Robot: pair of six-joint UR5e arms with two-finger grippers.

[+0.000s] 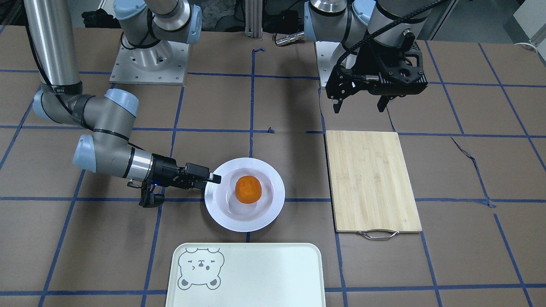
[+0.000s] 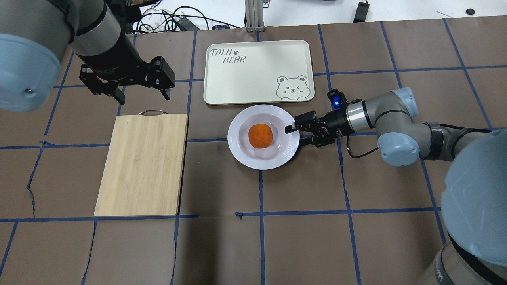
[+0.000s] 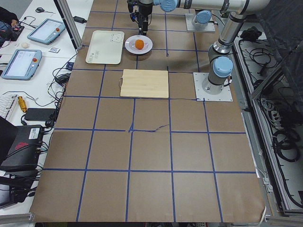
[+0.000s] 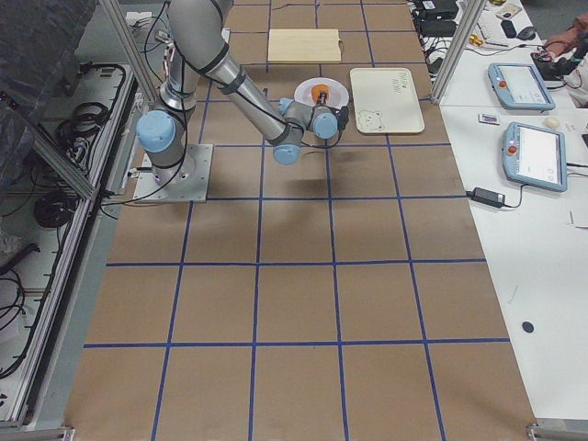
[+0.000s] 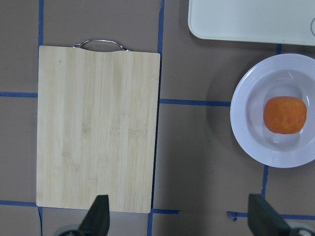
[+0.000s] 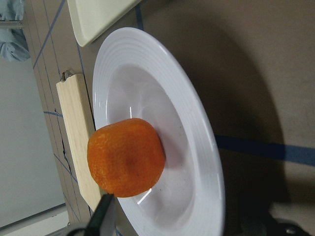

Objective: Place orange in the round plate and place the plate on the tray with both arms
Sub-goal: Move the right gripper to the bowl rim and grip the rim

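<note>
Centrally, the orange (image 1: 248, 189) sits in the sunken middle of the round plate (image 1: 222, 217), which rests on the table (image 1: 290, 106) just beside the tray (image 1: 256, 273) and apart from it. The front view cuts off the tray's near edge. The right tool (image 2: 294, 135) slants down at the plate's rim with its jaws wide. 1 finger reaches over the rim, and the other is a dark blur outside it in the wrist view, so contact cannot be judged. The left tool (image 1: 359, 106) hangs above the table past the far end of the bamboo cutting board (image 1: 371, 179), its 2 fingertips spread wide and gripping nothing.
</note>
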